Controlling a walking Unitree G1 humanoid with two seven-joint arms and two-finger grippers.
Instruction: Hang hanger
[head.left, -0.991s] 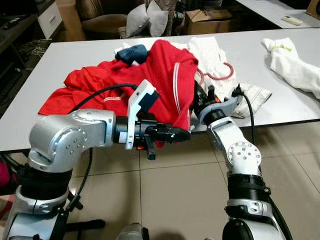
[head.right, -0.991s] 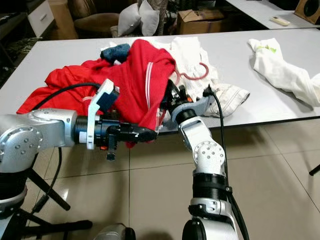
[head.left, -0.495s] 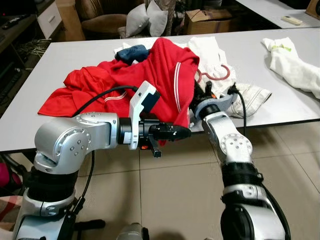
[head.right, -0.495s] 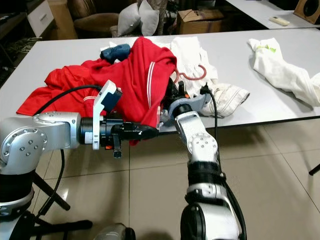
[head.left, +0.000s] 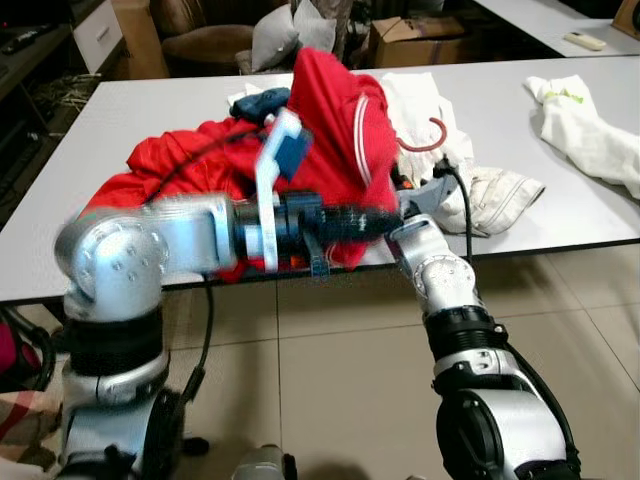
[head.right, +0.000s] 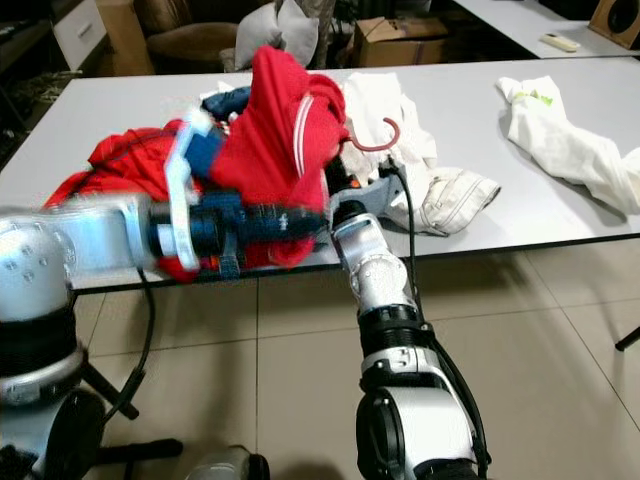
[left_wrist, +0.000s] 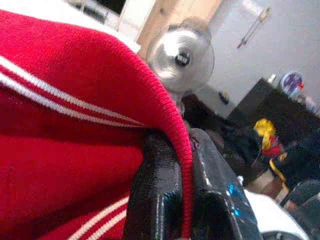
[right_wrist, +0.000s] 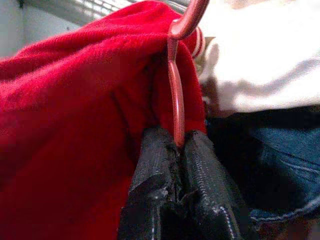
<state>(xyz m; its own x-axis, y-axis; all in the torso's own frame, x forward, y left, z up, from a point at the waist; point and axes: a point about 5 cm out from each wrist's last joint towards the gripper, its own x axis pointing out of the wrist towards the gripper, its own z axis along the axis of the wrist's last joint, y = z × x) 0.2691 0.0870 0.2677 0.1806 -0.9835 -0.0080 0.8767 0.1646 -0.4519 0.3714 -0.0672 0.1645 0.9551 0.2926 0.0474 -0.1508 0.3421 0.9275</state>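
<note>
- Pale grey table (head.left: 150, 105) over a tiled floor (head.left: 330, 380).
- Red garment (head.left: 180, 160) heaped on it.
- White clothes (head.left: 500, 190) beside that.
- Another white cloth (head.left: 585, 125) lies well apart.

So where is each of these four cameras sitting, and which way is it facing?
Left eye: head, looking down at the table; both silver arms show.
Right eye: same head, same scene.
Left wrist: along the left gripper, shut on the red shirt.
Right wrist: along the right gripper, shut on the red hanger.
Shared: the shirt appears in every view; the hanger's hook in both eyes too.
</note>
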